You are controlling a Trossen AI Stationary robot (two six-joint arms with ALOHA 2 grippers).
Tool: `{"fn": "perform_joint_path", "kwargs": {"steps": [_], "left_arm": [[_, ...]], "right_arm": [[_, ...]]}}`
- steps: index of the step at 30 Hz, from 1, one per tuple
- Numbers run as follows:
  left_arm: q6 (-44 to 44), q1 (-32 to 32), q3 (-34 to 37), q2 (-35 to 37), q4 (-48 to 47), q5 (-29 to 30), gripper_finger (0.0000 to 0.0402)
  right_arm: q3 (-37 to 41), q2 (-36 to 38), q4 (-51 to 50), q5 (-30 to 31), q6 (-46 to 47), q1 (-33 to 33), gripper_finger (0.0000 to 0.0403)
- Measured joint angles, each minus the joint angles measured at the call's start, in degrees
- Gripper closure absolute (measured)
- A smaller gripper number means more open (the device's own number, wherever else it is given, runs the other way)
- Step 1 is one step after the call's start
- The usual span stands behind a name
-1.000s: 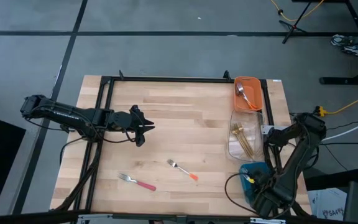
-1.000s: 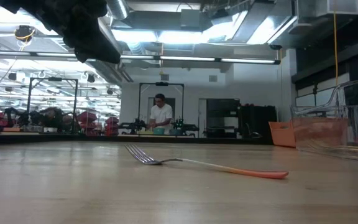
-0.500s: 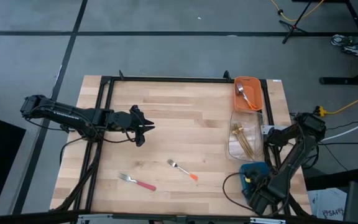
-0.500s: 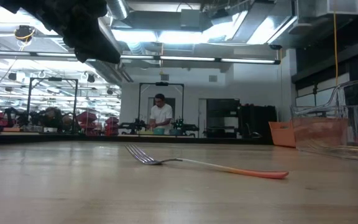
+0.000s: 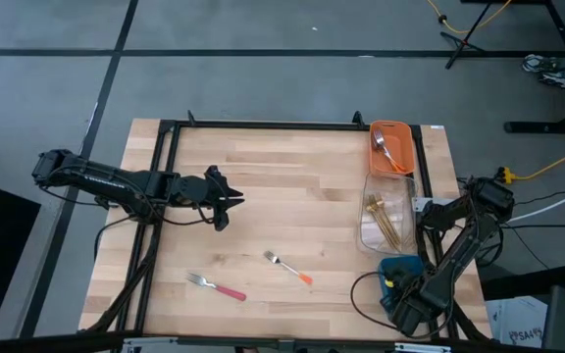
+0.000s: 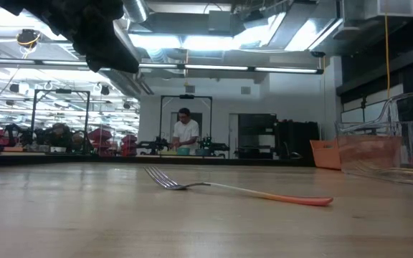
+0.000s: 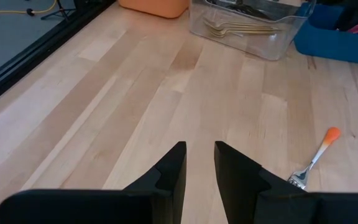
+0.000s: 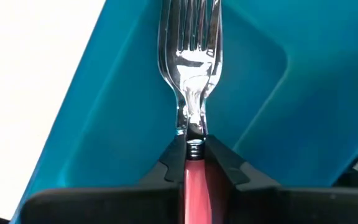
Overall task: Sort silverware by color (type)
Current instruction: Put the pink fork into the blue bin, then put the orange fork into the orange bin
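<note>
Both arms are dark, near-black, built of slim links joined by bulkier rounded joint housings. The left arm (image 5: 116, 184) shows a long straight link with a faint line of pale lettering, and black cables hang from it. The left claw (image 7: 199, 167) has two matte black wedge-shaped fingers with flat inner faces, stepped where they widen into a broad black base. The right arm (image 5: 459, 250) is equally dark, with looping black cables and a small yellow fitting near its upper joint.

Orange bin (image 5: 390, 147), clear bin (image 5: 385, 208) and blue bin (image 5: 400, 277) line the wooden bench's (image 5: 292, 186) right edge; a person (image 6: 186, 134) stands far behind.
</note>
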State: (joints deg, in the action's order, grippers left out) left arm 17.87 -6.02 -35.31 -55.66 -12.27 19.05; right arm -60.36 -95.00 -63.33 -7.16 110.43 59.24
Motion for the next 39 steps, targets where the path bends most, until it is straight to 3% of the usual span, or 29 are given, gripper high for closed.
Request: {"fn": "perform_joint_path", "kwargs": {"steps": [26,39], "left_arm": [[0.00,-0.01,0.00,0.00,0.00,-0.01,0.0324],[-0.01,-0.02,0.00,0.00,-0.01,0.00,0.0324]], "right_arm": [[0.15,0.00,0.02,-0.95,0.02,0.00,0.0356],[0.15,0.00,0.05,-2.05,0.02,0.00,0.0254]]}}
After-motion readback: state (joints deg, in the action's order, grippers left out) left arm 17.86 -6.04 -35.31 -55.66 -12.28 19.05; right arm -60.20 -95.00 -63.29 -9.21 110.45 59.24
